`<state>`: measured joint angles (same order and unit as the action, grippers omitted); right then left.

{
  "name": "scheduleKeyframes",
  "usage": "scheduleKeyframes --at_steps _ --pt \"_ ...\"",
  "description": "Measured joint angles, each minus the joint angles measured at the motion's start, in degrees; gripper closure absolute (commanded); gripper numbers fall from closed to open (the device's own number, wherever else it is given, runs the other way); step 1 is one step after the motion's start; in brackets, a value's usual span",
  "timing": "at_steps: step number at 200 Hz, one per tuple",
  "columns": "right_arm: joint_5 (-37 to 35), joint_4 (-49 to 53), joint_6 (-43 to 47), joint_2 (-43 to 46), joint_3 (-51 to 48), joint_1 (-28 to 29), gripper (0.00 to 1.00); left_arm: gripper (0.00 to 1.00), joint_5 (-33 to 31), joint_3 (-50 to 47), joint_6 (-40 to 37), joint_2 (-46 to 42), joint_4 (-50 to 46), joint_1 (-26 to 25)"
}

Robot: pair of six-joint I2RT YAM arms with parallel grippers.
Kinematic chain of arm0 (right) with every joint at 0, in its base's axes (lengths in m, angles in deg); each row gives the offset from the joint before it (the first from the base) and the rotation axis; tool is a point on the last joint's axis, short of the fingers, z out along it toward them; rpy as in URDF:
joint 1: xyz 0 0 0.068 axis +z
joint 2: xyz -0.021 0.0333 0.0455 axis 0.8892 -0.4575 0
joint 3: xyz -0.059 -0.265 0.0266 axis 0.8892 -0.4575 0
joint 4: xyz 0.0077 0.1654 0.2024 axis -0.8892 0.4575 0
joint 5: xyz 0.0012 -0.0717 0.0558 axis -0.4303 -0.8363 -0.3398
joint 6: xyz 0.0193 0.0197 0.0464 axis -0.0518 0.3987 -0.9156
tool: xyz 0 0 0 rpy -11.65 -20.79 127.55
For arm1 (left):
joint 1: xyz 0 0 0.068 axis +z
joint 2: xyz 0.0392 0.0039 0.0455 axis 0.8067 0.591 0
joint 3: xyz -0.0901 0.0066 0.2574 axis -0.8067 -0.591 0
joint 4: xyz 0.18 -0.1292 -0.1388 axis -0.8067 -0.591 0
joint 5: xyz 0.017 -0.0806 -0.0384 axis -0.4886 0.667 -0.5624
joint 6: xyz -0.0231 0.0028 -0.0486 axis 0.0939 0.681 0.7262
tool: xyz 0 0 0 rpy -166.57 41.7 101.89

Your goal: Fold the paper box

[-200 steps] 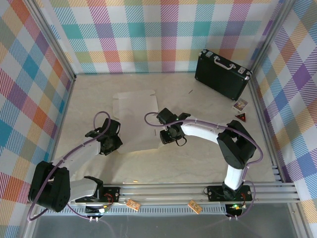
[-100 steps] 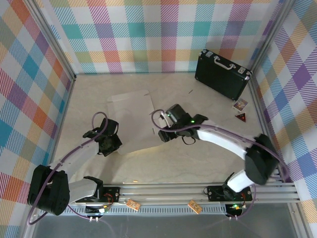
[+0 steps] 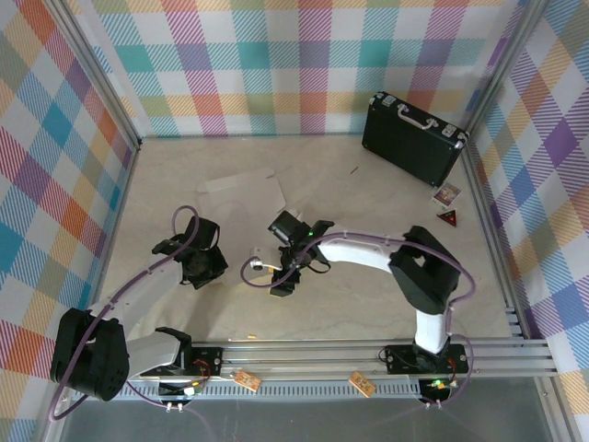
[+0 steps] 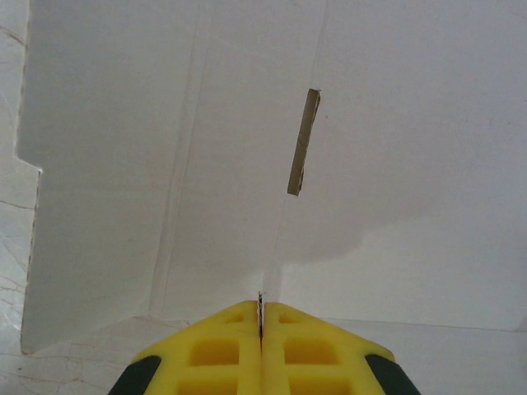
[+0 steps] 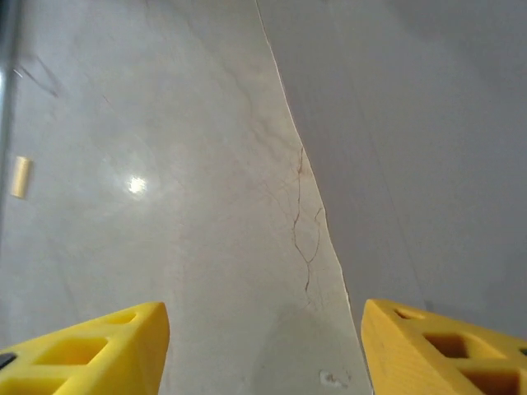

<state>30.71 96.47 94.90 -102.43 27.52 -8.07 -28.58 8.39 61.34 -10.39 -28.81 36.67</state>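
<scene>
The paper box (image 3: pixel 241 216) is a flat white die-cut sheet on the table's left centre, its near edge lifted. My left gripper (image 3: pixel 204 267) is shut on that near edge. In the left wrist view the thin cardboard sits pinched between the yellow fingertips of the left gripper (image 4: pixel 261 306), and the white panel (image 4: pixel 206 148) rises ahead with a narrow tan slot (image 4: pixel 303 141). My right gripper (image 3: pixel 279 279) hangs open at the sheet's near right corner. In the right wrist view the right gripper (image 5: pixel 263 350) holds nothing, and the box's shaded panel (image 5: pixel 428 148) lies to the right of bare table.
A black briefcase (image 3: pixel 412 136) stands at the back right. Two small cards (image 3: pixel 446 195) lie near the right wall. Two tan pieces (image 3: pixel 246 379) sit on the front rail. Checkered walls close in three sides.
My right arm swung from the sheet's right side round to its near right corner, with its jaws wider than a second ago. The left gripper kept its grip and barely moved. The sheet's outline shifted.
</scene>
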Motion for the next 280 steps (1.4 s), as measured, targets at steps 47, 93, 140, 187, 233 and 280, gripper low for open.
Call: scheduleKeyframes --at_steps 47,93,140,187,233,280 --pt "-2.9 0.2 4.3 -3.6 3.6 0.0 0.68 1.00 0.6 0.0 -1.3 0.4 -0.1 0.0" --pt "-4.8 0.5 6.3 -7.8 7.2 0.0 0.81 1.00 0.6 0.0 -2.0 0.2 -0.1 0.7" --pt "-6.0 2.6 4.9 -8.5 11.0 -0.2 1.00 0.32 1.0 0.2 -2.7 -0.6 -1.0 1.5" --pt "-0.4 10.1 -6.6 -9.2 17.0 -3.7 1.00 0.04 1.0 0.5 -1.4 -10.7 -2.7 4.6" --pt "8.2 13.8 -18.1 -12.9 18.0 -9.0 1.00 0.07 1.2 0.5 -1.0 -15.7 -3.4 5.7" --pt "16.3 12.6 -28.0 -17.6 18.6 -14.7 1.00 0.10 5.5 0.2 -1.7 -13.2 -0.5 5.7"
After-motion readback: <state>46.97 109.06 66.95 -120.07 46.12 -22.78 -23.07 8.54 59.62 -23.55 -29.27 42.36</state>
